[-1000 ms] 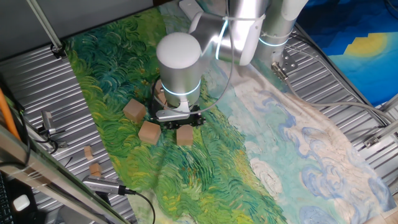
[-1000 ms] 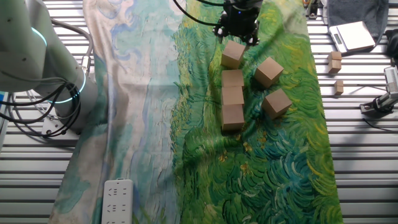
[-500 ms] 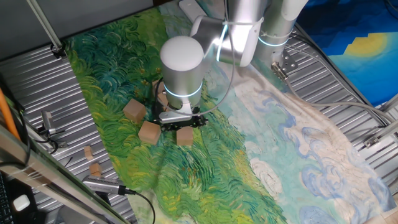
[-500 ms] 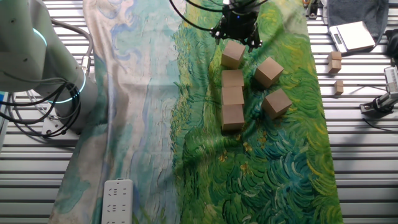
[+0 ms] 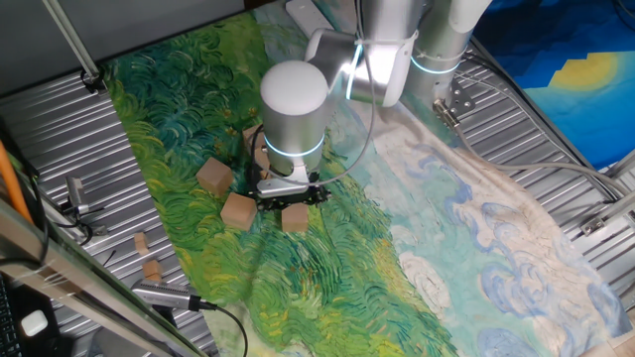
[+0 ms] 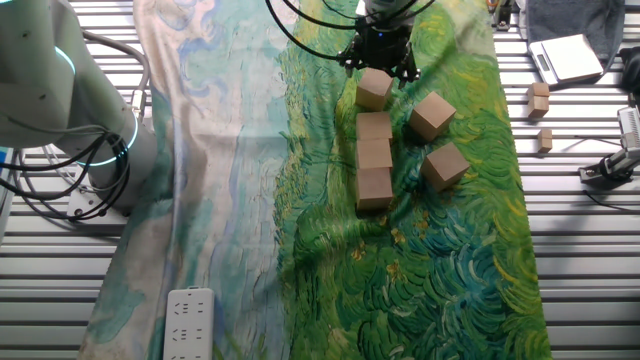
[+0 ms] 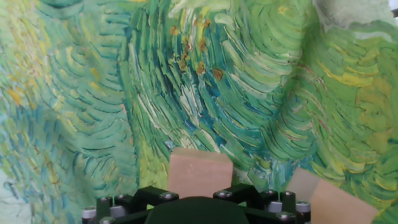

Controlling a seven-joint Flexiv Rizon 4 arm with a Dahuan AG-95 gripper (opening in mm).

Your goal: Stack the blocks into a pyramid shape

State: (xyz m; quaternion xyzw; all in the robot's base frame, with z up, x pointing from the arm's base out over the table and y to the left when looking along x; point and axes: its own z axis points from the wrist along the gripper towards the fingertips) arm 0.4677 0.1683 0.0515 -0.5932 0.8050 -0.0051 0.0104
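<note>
In the other fixed view, nearest the camera, a white power strip (image 6: 187, 318) lies at the near left corner of the painted cloth (image 6: 250, 200) that covers the ribbed metal worktop (image 6: 580, 260). Farther in, on the green half of the cloth, three wooden blocks stand touching in a straight row (image 6: 374, 160) running away from the camera. To the right of the row sit two loose blocks — a near one (image 6: 445, 165) and a farther one (image 6: 431, 115), both turned at an angle and apart from the row. Beyond the row's far end, just apart from it, is the sixth block (image 6: 374, 88), also a little askew. The gripper (image 6: 378, 60) hangs directly over that block's far side, close above it. Its fingers are spread open; no block is seen lifted.

The hand view shows the top of one block (image 7: 200, 172) just past the hand's black rim, resting on the cloth, with a second block's corner (image 7: 336, 202) at the lower right.

At the right edge of the worktop, off the cloth, lie two small tan wooden bits (image 6: 540, 97) — no containers appear anywhere.
</note>
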